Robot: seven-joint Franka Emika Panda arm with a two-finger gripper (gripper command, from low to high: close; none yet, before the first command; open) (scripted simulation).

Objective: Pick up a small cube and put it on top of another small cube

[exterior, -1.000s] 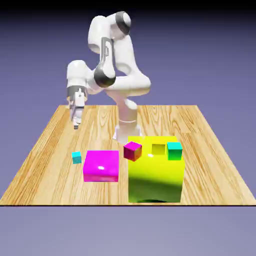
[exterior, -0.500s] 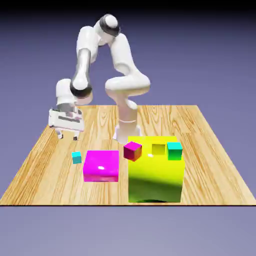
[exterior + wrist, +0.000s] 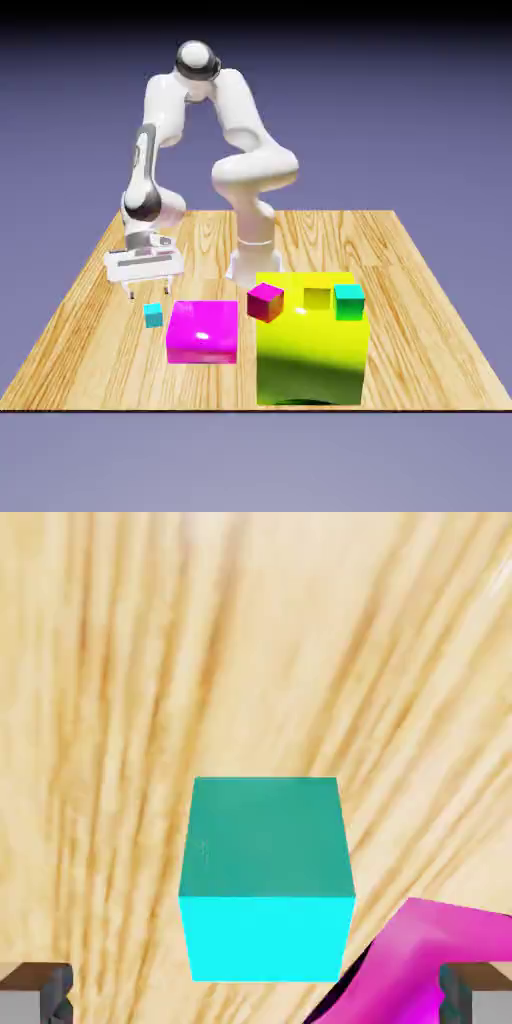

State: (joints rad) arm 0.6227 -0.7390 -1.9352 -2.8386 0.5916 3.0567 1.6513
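The white arm (image 3: 240, 100) rises from its base (image 3: 254, 264), bends at a high elbow with a dark grey cap (image 3: 198, 60), and comes down toward the exterior view's left. Its forearm (image 3: 148, 150) slopes down to a wrist (image 3: 143, 205) with another dark cap. Below the wrist, the claw (image 3: 149, 293) hangs low above the tabletop (image 3: 330, 240), its broad hand body (image 3: 145, 264) lying nearly level across that view. Both fingers point downward and stand wide apart, with nothing gripped. In the hand view, the two grey fingertips (image 3: 38, 994) show at the bottom corners.
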